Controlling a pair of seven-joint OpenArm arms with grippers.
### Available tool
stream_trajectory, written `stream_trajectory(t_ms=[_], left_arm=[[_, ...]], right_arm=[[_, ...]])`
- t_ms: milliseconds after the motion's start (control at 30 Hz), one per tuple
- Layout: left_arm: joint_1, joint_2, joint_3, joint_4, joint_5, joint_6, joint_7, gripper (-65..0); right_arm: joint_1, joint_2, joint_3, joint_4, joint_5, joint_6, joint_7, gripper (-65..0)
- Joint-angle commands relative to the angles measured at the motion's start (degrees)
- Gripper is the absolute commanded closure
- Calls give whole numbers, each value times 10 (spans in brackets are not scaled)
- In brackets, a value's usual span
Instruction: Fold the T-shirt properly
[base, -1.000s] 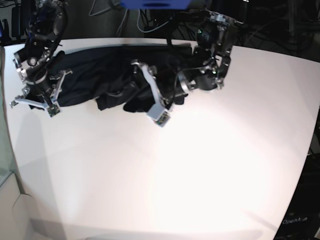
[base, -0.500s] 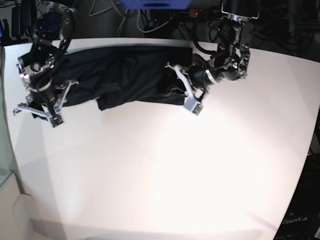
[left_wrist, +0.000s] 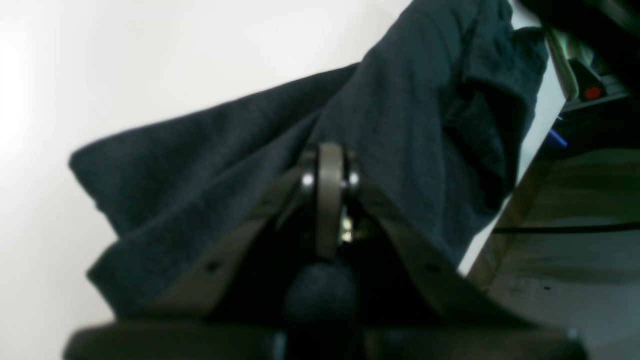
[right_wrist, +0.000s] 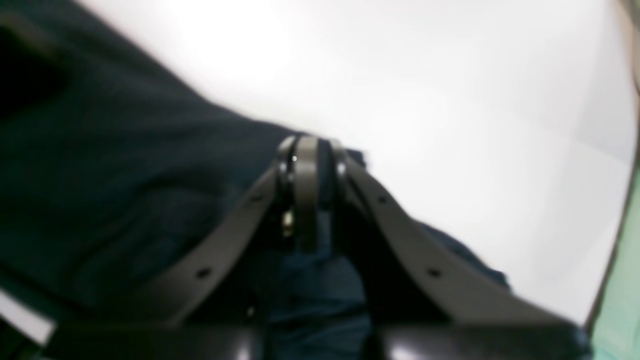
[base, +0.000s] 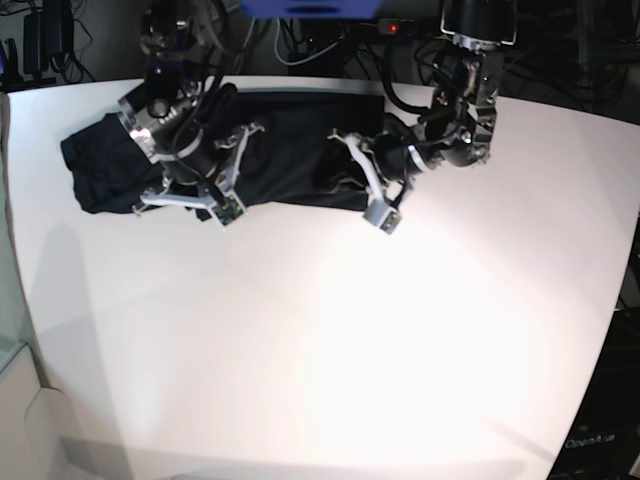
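Hovering over the soft, dark charcoal knit T-shirt (base: 290, 150) along the white bench's (base: 350, 350) far edge.
Left gripper (left_wrist: 330, 165) and right gripper (right_wrist: 306, 150) are both shut above its cloth.

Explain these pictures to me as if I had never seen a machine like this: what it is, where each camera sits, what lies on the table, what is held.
This is a robot with two arms, seen from above in the base view. Each arm ends in a two-fingered claw and carries its own close-up camera at the wrist. On the white table lies a dark T-shirt, bunched along the far edge. The left gripper is shut, with the shirt lying below its tip. The right gripper is also shut, over the cloth. Whether either truly pinches fabric is hard to tell.
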Motion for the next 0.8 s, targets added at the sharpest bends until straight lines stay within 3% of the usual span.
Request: stream_trajectory(t_ms=[0, 400, 767], left_arm=[[-11, 0, 0, 5, -10, -5, -10, 0], [-14, -1, -1, 4, -10, -5, -11, 0], [-21, -8, -1, 4, 19, -5, -11, 0]], right_arm=[[-2, -3, -10, 11, 6, -3, 12, -19], [-80, 11, 0, -4, 7, -3, 17, -19], [-92, 50, 137, 1, 6, -3, 29, -19]])
